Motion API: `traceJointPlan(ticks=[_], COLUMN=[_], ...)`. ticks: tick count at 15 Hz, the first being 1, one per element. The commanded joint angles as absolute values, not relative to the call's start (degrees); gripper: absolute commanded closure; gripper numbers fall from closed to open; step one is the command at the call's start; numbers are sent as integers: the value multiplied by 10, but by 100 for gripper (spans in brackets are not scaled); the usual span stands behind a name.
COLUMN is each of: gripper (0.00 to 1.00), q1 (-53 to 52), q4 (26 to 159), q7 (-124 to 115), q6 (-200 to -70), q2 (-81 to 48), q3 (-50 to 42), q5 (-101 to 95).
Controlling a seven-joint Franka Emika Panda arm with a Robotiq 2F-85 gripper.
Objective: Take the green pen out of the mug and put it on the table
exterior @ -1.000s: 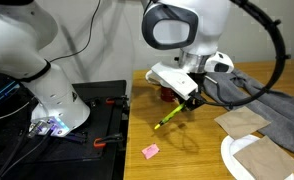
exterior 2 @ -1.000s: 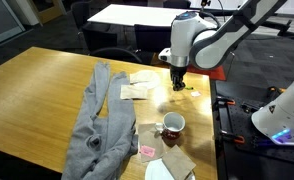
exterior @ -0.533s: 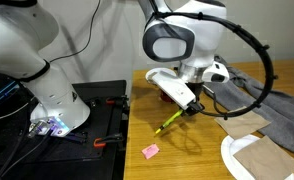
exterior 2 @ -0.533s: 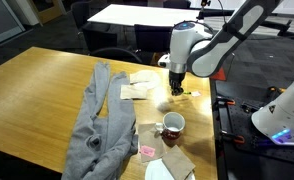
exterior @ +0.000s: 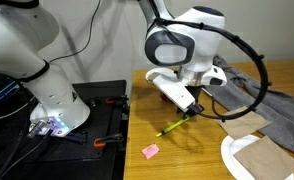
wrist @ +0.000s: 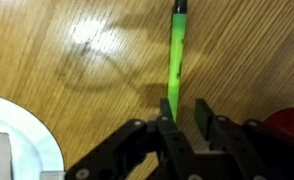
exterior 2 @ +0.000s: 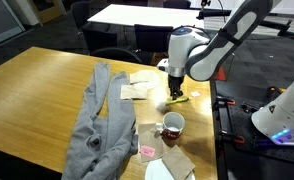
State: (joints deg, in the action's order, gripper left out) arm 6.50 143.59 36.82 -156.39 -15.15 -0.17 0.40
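The green pen (exterior: pixel 172 127) lies slanted low on the wooden table (exterior: pixel 187 155), just below my gripper (exterior: pixel 194 108). In the wrist view the pen (wrist: pixel 175 60) runs away from my gripper (wrist: pixel 184 112), its near end beside one finger, with the jaws apart and a gap between them. In an exterior view the pen (exterior 2: pixel 177 98) is by the table's edge, a little beyond the dark red mug (exterior 2: pixel 173 125). The mug's rim shows at the wrist view's edge (wrist: pixel 292 125).
A pink sticky note (exterior: pixel 150 150) lies near the table's front. A white plate (exterior: pixel 232 160) with brown paper is close by, also in the wrist view (wrist: pixel 17 130). A grey cloth (exterior 2: pixel 97 120) and paper napkins (exterior 2: pixel 137 88) cover the middle. The black bench (exterior: pixel 102 110) adjoins the table.
My gripper has come down toward the table with the pen. The pen has dropped from a raised tilt to a low slant on the wood, and the jaws now stand apart.
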Motion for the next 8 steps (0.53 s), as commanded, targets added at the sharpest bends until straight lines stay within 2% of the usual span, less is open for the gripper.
traceJointPlan(ticks=[1, 6, 8], gripper=[36, 0, 0], q1=[76, 72, 68], q4=[1437, 1459, 1472], q7=[365, 366, 365], q6=[-1572, -1570, -1564], q2=[-139, -85, -50], q3=[12, 15, 13], q5=[-1, -1, -1])
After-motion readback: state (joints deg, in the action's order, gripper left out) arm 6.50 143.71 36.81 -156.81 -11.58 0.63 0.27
